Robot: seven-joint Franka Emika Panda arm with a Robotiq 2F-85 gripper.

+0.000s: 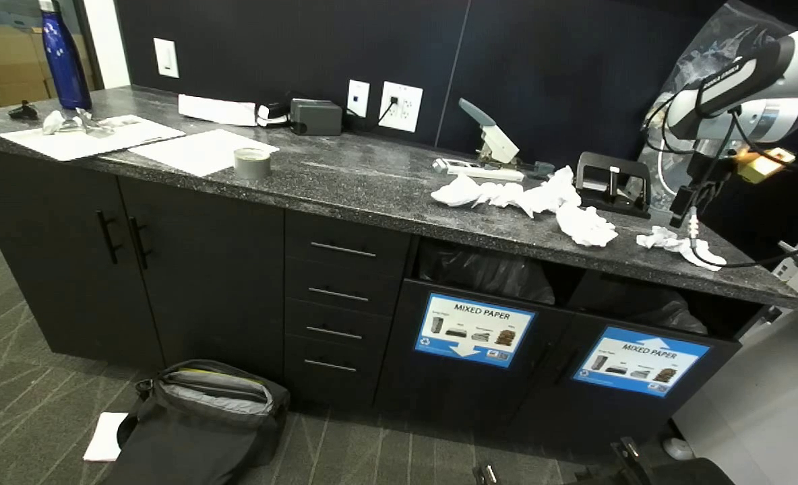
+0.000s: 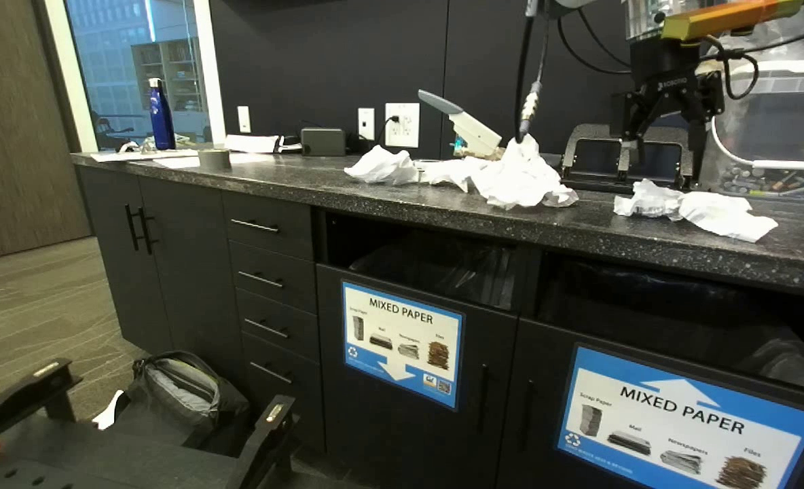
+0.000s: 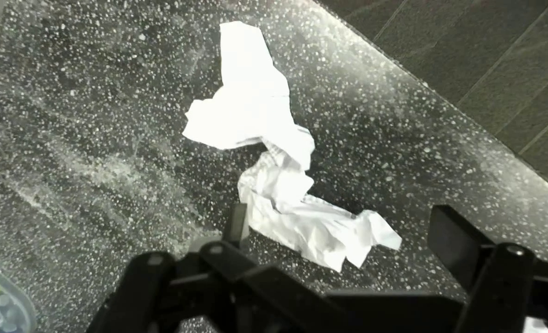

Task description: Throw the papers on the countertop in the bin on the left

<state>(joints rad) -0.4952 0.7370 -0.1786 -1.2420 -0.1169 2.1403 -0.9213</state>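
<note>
Crumpled white paper (image 1: 682,248) lies on the right part of the dark speckled countertop (image 1: 365,195); it also shows in the other views (image 2: 724,214) (image 3: 255,111). A larger cluster of crumpled paper (image 1: 540,199) (image 2: 521,176) lies further left. My gripper (image 2: 663,146) (image 3: 341,222) is open and empty, pointing down above the right-hand paper. In the wrist view the paper's near end shows between the fingers, apparently below them. The left bin (image 1: 466,391) (image 2: 409,428) has a slot under the counter with a dark liner (image 1: 486,273). Its inside is hidden.
A black hole punch (image 1: 611,185) and a raised stapler (image 1: 497,145) stand behind the papers. A clear box of markers (image 2: 769,149) is behind the gripper. Flat sheets (image 1: 203,151), a tape roll (image 1: 252,165) and a blue bottle (image 1: 65,60) are further left. A right-hand bin (image 1: 574,404) adjoins.
</note>
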